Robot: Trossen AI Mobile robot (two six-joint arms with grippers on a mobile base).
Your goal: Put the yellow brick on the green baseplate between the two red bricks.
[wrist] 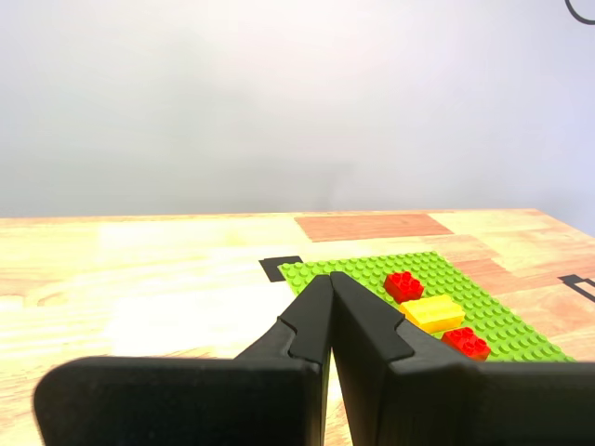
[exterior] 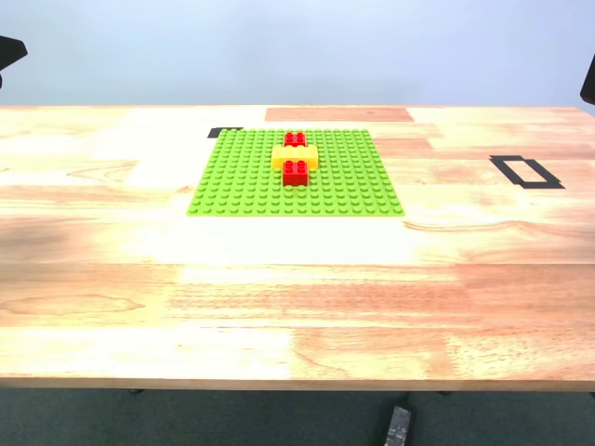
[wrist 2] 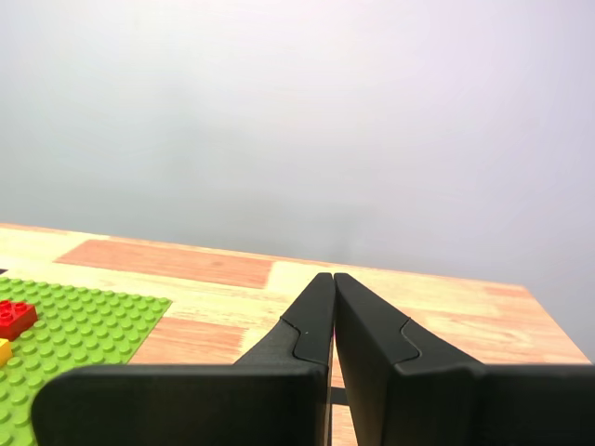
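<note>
In the second wrist view, the lime-green studded plastic baseplate (wrist 2: 74, 325) and one small red studded brick (wrist 2: 14, 318) are cut off by the picture's edge; only a sliver of the yellow-orange studded brick (wrist 2: 4, 351) shows.

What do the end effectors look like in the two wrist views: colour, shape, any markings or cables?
Both my first end effector and my second end effector are matte black, with two flat tapering fingers, each notched partway along its outer edge. No markings or cables show on either.
</note>
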